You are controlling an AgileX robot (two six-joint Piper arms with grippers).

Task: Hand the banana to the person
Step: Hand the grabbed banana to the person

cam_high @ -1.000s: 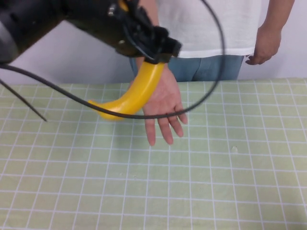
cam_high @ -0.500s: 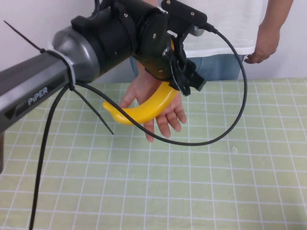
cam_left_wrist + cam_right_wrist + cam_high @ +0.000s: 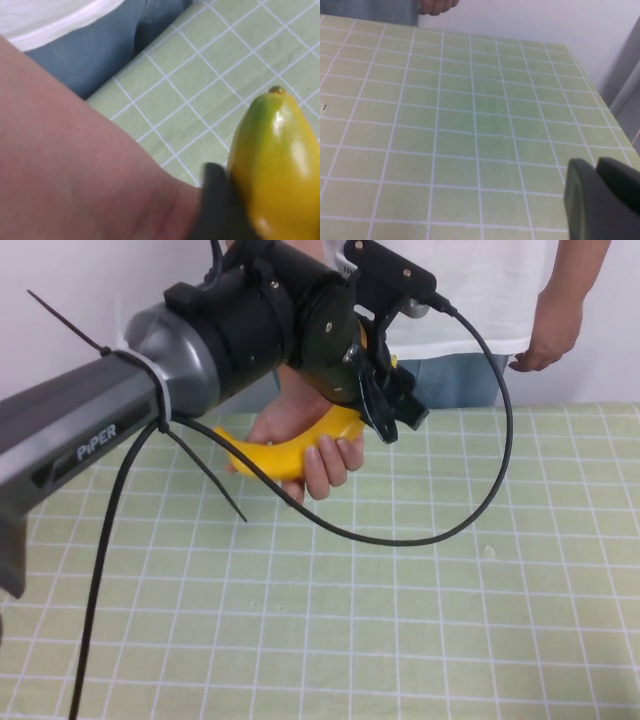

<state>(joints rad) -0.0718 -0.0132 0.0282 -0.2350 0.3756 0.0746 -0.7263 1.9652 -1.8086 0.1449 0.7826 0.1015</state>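
My left gripper (image 3: 378,405) hangs over the table's far side, opening at one end of the yellow banana (image 3: 270,458). The person (image 3: 470,300), in a white T-shirt and jeans, stands behind the table. Their hand (image 3: 325,462) is under the banana with the fingers curled round its middle. In the left wrist view the banana's greenish tip (image 3: 275,150) lies against a black finger (image 3: 215,210), with the person's forearm (image 3: 75,165) close beside it. My right gripper (image 3: 594,170) is shut and empty, low over the table; it is outside the high view.
The green checked tablecloth (image 3: 450,620) covers the table. A black cable (image 3: 480,490) loops from my left wrist down over the cloth. The person's other hand (image 3: 545,335) hangs at the far right edge and also shows in the right wrist view (image 3: 437,6).
The person's open hand has closed its fingers round the banana. My left arm has swung in from the upper left and now holds nearly still.
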